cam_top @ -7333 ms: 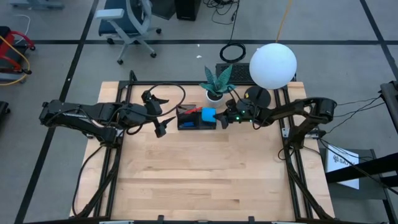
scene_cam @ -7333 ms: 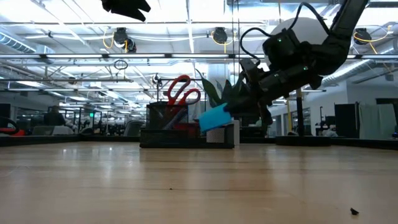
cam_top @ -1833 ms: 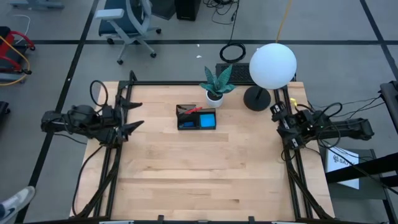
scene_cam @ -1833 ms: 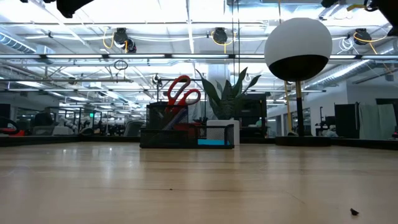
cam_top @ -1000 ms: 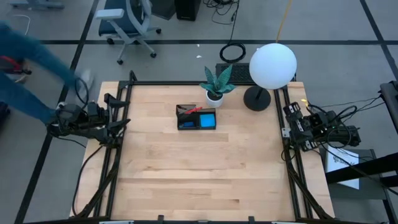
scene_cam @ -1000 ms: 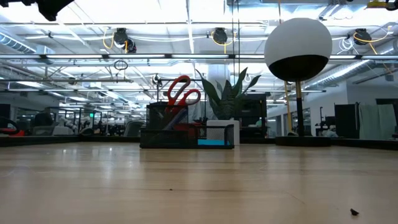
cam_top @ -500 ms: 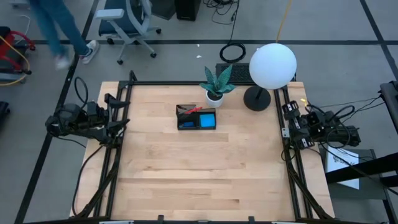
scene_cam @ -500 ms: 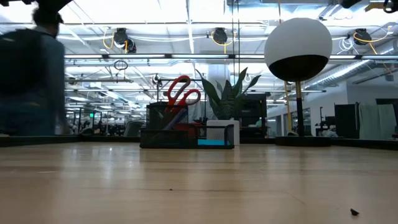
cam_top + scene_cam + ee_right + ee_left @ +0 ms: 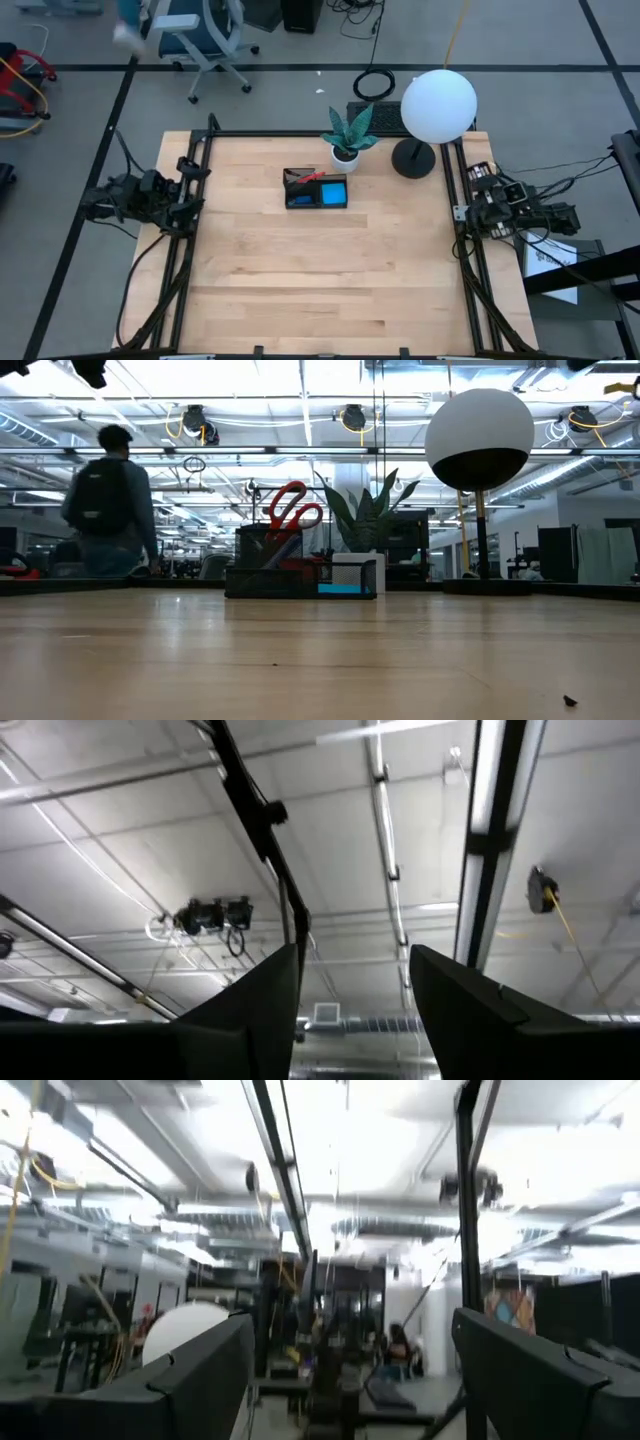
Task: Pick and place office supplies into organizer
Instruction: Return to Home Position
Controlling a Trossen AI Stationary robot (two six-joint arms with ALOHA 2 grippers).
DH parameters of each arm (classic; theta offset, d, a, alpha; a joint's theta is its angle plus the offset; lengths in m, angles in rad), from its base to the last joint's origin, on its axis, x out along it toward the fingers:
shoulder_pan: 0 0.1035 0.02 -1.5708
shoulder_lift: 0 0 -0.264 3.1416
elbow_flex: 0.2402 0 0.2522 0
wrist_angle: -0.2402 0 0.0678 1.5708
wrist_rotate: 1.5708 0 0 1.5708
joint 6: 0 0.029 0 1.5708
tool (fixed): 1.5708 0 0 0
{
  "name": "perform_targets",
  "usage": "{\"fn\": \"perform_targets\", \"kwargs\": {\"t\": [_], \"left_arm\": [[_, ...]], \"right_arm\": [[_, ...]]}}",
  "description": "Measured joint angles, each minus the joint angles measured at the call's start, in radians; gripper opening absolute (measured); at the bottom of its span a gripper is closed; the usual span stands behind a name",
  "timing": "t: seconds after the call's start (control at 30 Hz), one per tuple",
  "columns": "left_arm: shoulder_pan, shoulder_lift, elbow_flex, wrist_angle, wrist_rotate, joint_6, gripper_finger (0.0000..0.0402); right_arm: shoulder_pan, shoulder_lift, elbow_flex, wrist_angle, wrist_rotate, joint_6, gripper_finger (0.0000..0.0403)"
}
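The black organizer (image 9: 315,190) stands on the table toward the far edge, near the middle. Red-handled scissors (image 9: 293,508) stick up out of its taller section, handles on top. A bright blue pad (image 9: 334,189) lies in its right compartment. Pens do not show. My left gripper (image 9: 188,185) is folded back over the table's left edge, open, tipped upward, with nothing between its fingers (image 9: 200,1370). My right gripper (image 9: 478,178) is drawn back past the table's right edge, open and tipped steeply up at the ceiling (image 9: 355,955).
A plant in a white pot (image 9: 346,150) stands just behind the organizer, and a white globe lamp (image 9: 438,105) stands at the far right on its dark base (image 9: 412,158). A person with a backpack (image 9: 108,505) walks in the room beyond the table.
Both grippers have tipped upward while their arms folded back and rose at the table's sides; both are now open. The organizer has not moved, but the blue pad my right gripper held now lies in it. A person has walked past beyond the table's far left corner.
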Motion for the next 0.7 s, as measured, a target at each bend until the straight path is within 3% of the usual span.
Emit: {"fn": "perform_targets", "kwargs": {"t": [0.27, 0.7], "left_arm": [[0.000, 0.000, -0.130, 0.217, 0.000, 0.015, 0.0347], [0.000, 0.000, -0.245, 0.321, -0.010, 0.009, 0.0347]], "right_arm": [[0.000, 0.000, -0.002, 0.001, 0.004, 0.001, 0.0187], [0.000, 0.000, -0.004, -0.031, 0.003, 0.009, 0.0187]]}}
